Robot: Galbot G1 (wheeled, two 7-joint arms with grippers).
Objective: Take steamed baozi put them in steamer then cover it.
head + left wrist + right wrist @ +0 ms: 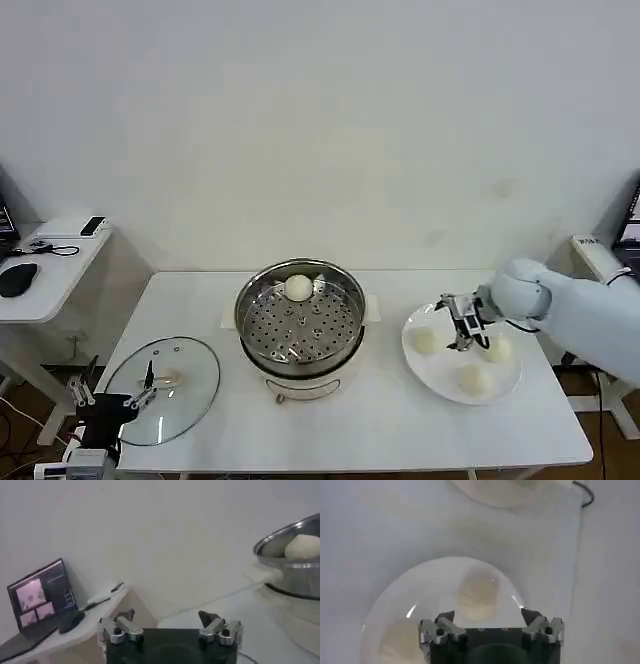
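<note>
Hovering right gripper [465, 330], plate [440, 378] rim cropped

In the right wrist view, the right gripper [487, 617] is cut off by the picture's edge below its fingers, and its body covers the near part of the plate [395, 597]. One baozi [400, 642] there is partly cut off by the picture's bottom edge. In the left wrist view, the steamer [292, 560] is cut by the edge, so only a part of its rim and one bun [303, 546] are seen. In the head view, the right arm is cut off by the edge of the picture.
</note>
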